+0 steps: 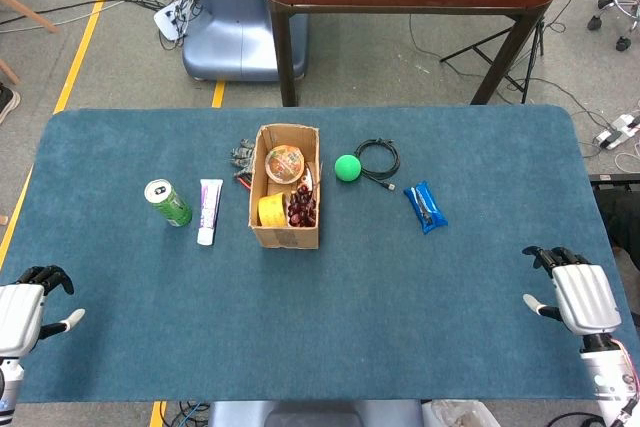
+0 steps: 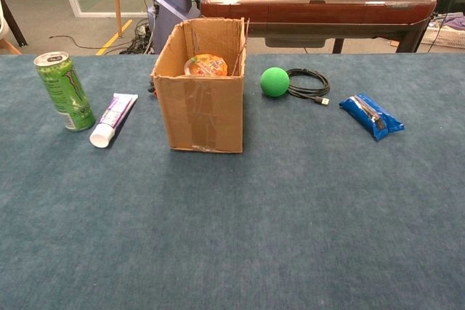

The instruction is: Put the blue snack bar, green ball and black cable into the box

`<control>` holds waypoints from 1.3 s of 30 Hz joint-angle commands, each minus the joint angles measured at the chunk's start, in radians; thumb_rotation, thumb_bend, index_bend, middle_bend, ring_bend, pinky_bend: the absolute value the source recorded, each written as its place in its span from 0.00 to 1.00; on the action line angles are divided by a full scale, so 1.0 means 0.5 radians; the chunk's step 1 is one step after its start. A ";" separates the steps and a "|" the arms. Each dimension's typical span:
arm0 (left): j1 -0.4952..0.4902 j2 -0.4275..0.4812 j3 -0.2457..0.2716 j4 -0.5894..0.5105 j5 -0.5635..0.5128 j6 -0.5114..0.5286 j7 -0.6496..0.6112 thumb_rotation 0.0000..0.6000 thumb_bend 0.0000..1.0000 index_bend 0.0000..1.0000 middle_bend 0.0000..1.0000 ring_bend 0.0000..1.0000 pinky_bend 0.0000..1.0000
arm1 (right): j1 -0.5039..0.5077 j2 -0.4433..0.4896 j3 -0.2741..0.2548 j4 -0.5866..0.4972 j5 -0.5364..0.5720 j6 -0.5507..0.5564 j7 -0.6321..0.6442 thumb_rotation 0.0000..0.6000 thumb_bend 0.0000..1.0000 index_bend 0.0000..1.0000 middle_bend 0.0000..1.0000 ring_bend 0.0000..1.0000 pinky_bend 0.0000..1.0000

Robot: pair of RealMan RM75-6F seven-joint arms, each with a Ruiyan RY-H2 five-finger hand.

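While both of your hands hover over the near corners of the blue felt worktop, the left hand and right hand hold nothing, fingers loosely apart. Your open brown cardboard box stands mid-worktop, already holding snacks. Just right of it sits the round green ball, touching the coiled black cable; the blue foil snack bar lies farther right.

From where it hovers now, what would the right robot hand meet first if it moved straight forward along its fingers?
Probably nothing close: the right robot hand points up the bare cloth of the table. The blue snack bar lies well to its left, likely off that line.
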State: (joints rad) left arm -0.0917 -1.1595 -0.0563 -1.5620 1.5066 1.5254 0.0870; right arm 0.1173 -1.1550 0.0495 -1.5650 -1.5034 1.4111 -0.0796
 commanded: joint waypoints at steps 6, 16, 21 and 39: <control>0.005 0.002 0.000 0.001 -0.001 0.006 -0.007 1.00 0.08 0.58 0.46 0.37 0.68 | 0.017 -0.010 -0.002 0.003 0.002 -0.026 -0.004 1.00 0.01 0.32 0.46 0.32 0.48; 0.015 0.020 0.002 -0.018 0.010 0.023 -0.034 1.00 0.08 0.58 0.46 0.37 0.68 | 0.060 -0.036 0.050 0.029 0.035 -0.036 -0.068 1.00 0.01 0.34 0.52 0.39 0.51; 0.021 0.024 0.003 -0.027 0.023 0.041 -0.037 1.00 0.08 0.58 0.46 0.37 0.68 | 0.154 -0.031 0.093 0.033 0.097 -0.168 -0.179 1.00 0.03 0.36 0.64 0.51 0.63; 0.029 0.051 -0.012 -0.033 0.012 0.055 -0.085 1.00 0.08 0.58 0.46 0.37 0.68 | 0.590 -0.153 0.318 0.168 0.781 -0.827 -0.506 1.00 0.64 0.36 1.00 1.00 1.00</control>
State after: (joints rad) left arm -0.0771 -1.1341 -0.0621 -1.5783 1.5125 1.5531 0.0448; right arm 0.3883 -1.2131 0.1953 -1.5053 -1.1413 1.0241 -0.3180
